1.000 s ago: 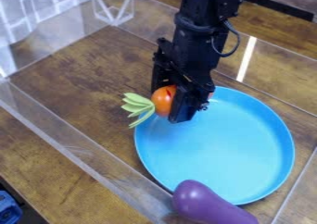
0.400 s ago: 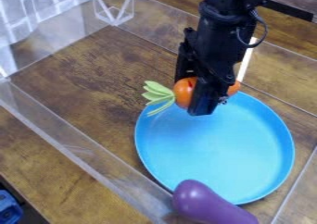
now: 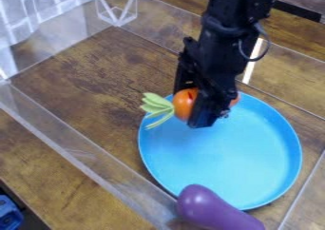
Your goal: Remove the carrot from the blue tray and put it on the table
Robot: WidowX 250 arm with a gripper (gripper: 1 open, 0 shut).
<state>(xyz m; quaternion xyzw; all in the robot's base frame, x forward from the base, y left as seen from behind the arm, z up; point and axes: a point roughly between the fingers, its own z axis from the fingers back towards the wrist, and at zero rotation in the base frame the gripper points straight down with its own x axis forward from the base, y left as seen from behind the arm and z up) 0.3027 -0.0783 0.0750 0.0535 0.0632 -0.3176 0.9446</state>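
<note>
One black robot gripper point(image 3: 193, 107) clamps the small orange toy carrot point(image 3: 185, 103) (leaves pointing left) above the round blue plastic tray's point(image 3: 254, 167) upper-left rim; next, carry it over the dark wooden table point(image 3: 89, 77) and release.

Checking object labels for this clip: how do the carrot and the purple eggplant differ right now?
The carrot is orange with a green leafy top; the eggplant is glossy purple. The carrot is clamped in the gripper over the blue tray's rim; the eggplant lies untouched at the tray's near edge. The carrot looks smaller. Both are toy vegetables.
</note>
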